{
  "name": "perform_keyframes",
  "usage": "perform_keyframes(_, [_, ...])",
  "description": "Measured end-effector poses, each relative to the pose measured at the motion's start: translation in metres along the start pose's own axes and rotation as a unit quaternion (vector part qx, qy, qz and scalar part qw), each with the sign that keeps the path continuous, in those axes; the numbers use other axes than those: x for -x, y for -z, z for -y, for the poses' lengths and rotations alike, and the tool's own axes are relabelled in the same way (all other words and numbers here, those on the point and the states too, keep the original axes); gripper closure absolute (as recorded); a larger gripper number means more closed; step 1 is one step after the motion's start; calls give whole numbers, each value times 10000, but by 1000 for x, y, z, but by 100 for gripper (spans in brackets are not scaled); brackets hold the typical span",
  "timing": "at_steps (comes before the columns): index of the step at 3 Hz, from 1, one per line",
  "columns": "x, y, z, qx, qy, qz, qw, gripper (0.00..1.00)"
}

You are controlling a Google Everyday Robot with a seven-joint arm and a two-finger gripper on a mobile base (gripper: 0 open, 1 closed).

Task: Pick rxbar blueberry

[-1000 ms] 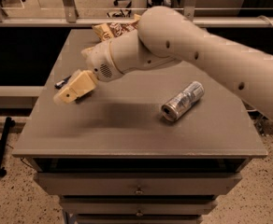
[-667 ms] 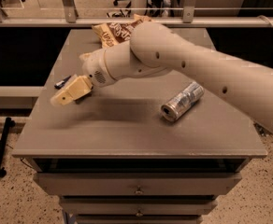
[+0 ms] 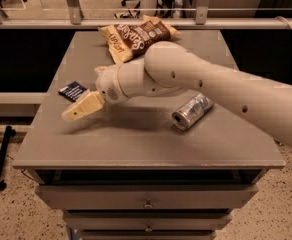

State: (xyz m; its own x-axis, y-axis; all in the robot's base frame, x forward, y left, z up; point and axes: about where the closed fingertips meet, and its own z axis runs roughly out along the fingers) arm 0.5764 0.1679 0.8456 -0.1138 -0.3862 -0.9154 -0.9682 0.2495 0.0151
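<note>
Camera view. The gripper (image 3: 72, 115) sits left of centre, low over the grey table (image 3: 136, 149), pointing down-left. Whether it is open or closed cannot be told from this angle. The rxbar blueberry (image 3: 72, 90) lies flat by the table's left edge, just above the gripper in frame, not held. A chip bag (image 3: 136, 36) lies at upper centre. A silver can (image 3: 192, 111) lies on its side right of centre, below the arm (image 3: 211, 84).
</note>
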Motion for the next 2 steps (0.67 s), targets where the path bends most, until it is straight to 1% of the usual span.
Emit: perform_keyframes(2, [-24,11,-3,-207,95,-32,9997,0])
